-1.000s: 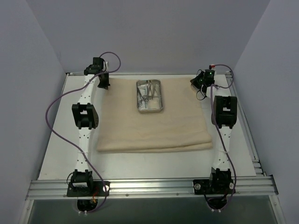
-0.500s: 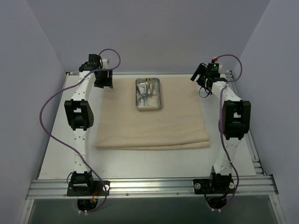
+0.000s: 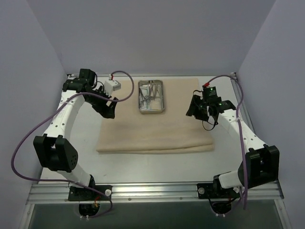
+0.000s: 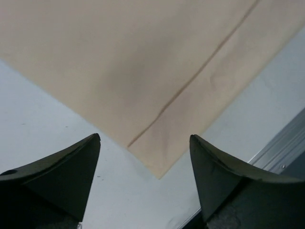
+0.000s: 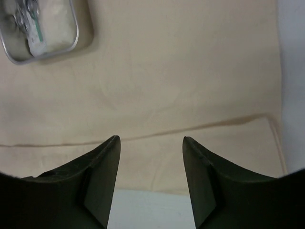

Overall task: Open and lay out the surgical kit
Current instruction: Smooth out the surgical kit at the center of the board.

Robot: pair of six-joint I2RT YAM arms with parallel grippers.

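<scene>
The tan cloth wrap (image 3: 157,121) lies flat in the middle of the white table (image 3: 71,157), its long axis running from 9 to 3 o'clock. A folded hem runs along its near edge.

At the wrap's 9 o'clock edge the left gripper (image 3: 107,108) hangs over the cloth with its fingers spread wide and nothing between them. Its wrist view frames the wrap's near-left corner. At the 3 o'clock edge the right gripper (image 3: 194,109) is likewise splayed and empty above the cloth. I cannot tell whether either fingertip brushes the fabric.

Toward 12 o'clock the shiny steel tray (image 3: 165,98) sits on the wrap, its long axis pointing from 6 to 12. Inside it lie thin metal instruments (image 3: 148,95), roughly lengthwise, beside a white gauze pad (image 5: 56,24) and a small clear packet (image 5: 35,33) with a green stripe. Any print on it is too small to read.
</scene>
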